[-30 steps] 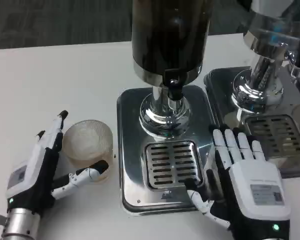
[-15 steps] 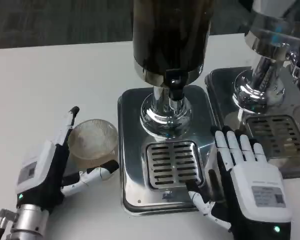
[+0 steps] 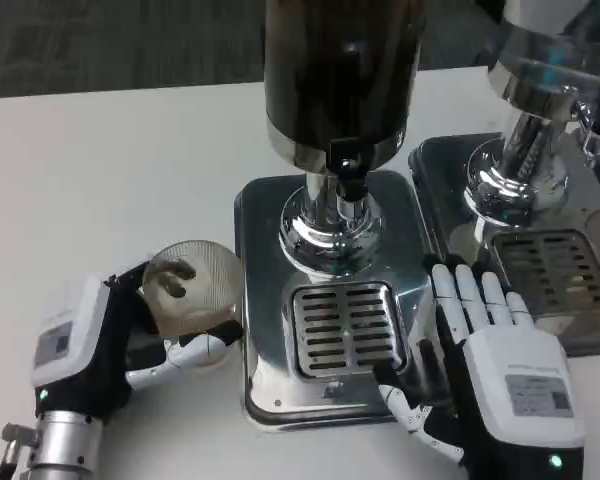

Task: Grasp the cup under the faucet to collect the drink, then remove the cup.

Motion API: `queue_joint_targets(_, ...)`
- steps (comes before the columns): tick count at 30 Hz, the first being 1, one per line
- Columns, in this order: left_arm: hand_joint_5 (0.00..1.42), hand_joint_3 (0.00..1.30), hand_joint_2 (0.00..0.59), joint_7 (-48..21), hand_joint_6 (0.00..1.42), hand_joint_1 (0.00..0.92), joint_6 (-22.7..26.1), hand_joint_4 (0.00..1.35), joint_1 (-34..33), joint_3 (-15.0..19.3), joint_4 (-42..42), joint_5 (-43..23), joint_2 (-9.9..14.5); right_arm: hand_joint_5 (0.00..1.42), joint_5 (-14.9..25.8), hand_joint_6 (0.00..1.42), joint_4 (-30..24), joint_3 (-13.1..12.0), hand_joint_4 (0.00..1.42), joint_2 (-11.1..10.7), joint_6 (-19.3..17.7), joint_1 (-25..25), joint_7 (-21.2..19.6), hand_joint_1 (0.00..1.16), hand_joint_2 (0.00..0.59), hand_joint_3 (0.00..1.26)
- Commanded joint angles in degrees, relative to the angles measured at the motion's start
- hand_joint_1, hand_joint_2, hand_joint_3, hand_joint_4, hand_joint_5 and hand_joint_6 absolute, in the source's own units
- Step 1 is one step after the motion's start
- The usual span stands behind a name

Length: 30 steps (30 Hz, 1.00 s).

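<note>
A clear ribbed cup (image 3: 193, 285) stands on the white table just left of the dispenser's steel base (image 3: 260, 215). My left hand (image 3: 100, 345) grips it: fingers curl over its far side and the thumb presses its near side. The dark drink dispenser (image 3: 342, 75) rises over the base, its black faucet (image 3: 348, 178) above the slotted drip grate (image 3: 345, 328). My right hand (image 3: 490, 370) rests open on the base's right edge beside the grate, fingers pointing away from me, holding nothing.
A second chrome dispenser (image 3: 535, 110) with its own steel tray (image 3: 545, 275) and grate stands at the right. The white table (image 3: 100, 170) stretches bare to the left and behind the cup.
My left hand's fingers, straight beside the cup before, have closed around it. The cup has shifted slightly right toward the base. The right hand has stayed put.
</note>
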Motion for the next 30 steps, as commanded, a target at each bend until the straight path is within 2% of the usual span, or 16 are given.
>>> queue_joint_targets(1,0.93,0.63,0.101,2.7,1.06,0.440,0.0,0.72,0.7,-0.2,0.4,0.5,-0.1,0.00,0.3,0.06,-1.0,-0.3,0.00,-0.1,0.3,0.4,0.4,0.33,0.335,0.01)
queue_joint_targets(9,0.94,0.66,0.075,5.3,1.10,0.485,0.2,0.72,1.0,0.1,-0.1,0.9,-0.4,0.00,0.6,0.06,-0.9,-0.5,0.00,-0.5,0.1,0.2,0.7,0.33,0.335,0.02)
queue_joint_targets(16,1.00,0.69,0.064,6.1,1.17,0.496,0.2,0.78,0.9,0.6,-0.2,0.3,-0.7,0.00,0.8,0.06,-1.0,-0.6,0.00,-0.5,0.1,0.1,0.9,0.33,0.346,0.02)
queue_joint_targets(26,1.01,0.70,0.056,6.9,1.17,0.502,-0.9,0.78,0.9,2.0,-2.3,-0.5,-1.3,0.00,0.8,0.07,-1.2,-0.9,0.00,-0.5,0.0,0.1,0.6,0.34,0.350,0.02)
queue_joint_targets(30,1.00,0.70,0.045,6.7,1.18,0.535,-1.6,0.76,1.0,2.5,-3.2,-0.5,-1.3,0.00,0.9,0.07,-1.4,-1.1,0.00,0.0,0.4,0.4,0.2,0.34,0.350,0.02)
